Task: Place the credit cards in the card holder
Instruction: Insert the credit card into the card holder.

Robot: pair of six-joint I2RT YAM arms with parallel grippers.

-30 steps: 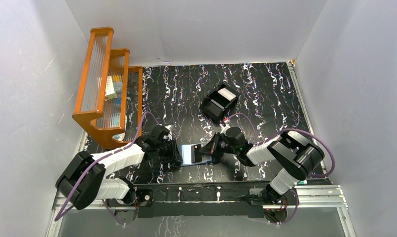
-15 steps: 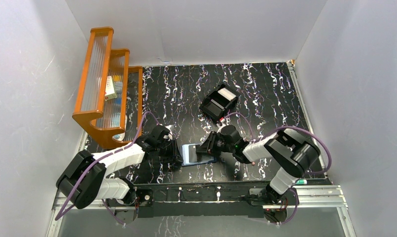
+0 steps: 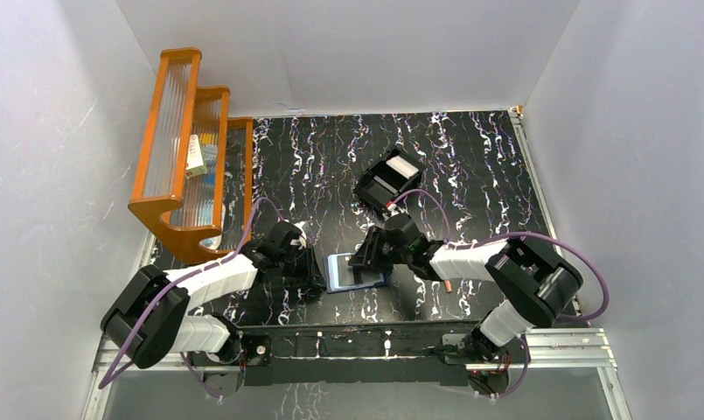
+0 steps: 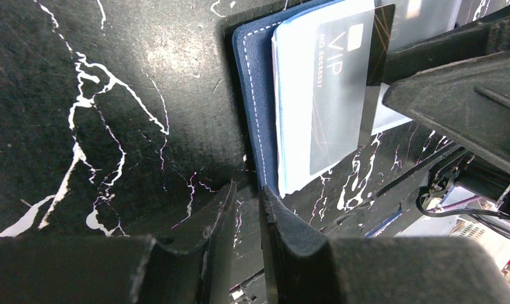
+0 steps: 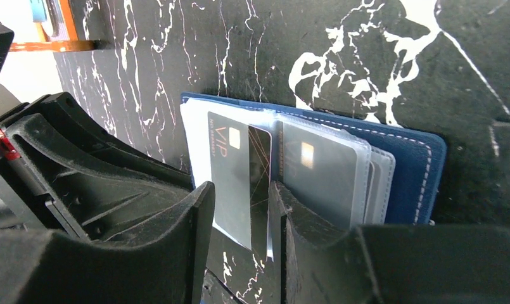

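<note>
The card holder [image 3: 358, 269] lies open on the surface [image 3: 470, 157], on the arms' side of the black box [image 3: 387, 181], with a VIP card [image 5: 239, 171] on its sleeves. The left claw [image 4: 247, 190], nearly closed, is beside its edge. The right claw [image 5: 239, 190] stands parted, gripping nothing.

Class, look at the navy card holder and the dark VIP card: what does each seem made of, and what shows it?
The card holder is probably leather or an imitation: matte navy, with pale stitching along its edge. The VIP card is likely rigid plastic: glossy, thin, flat, catching light.
</note>
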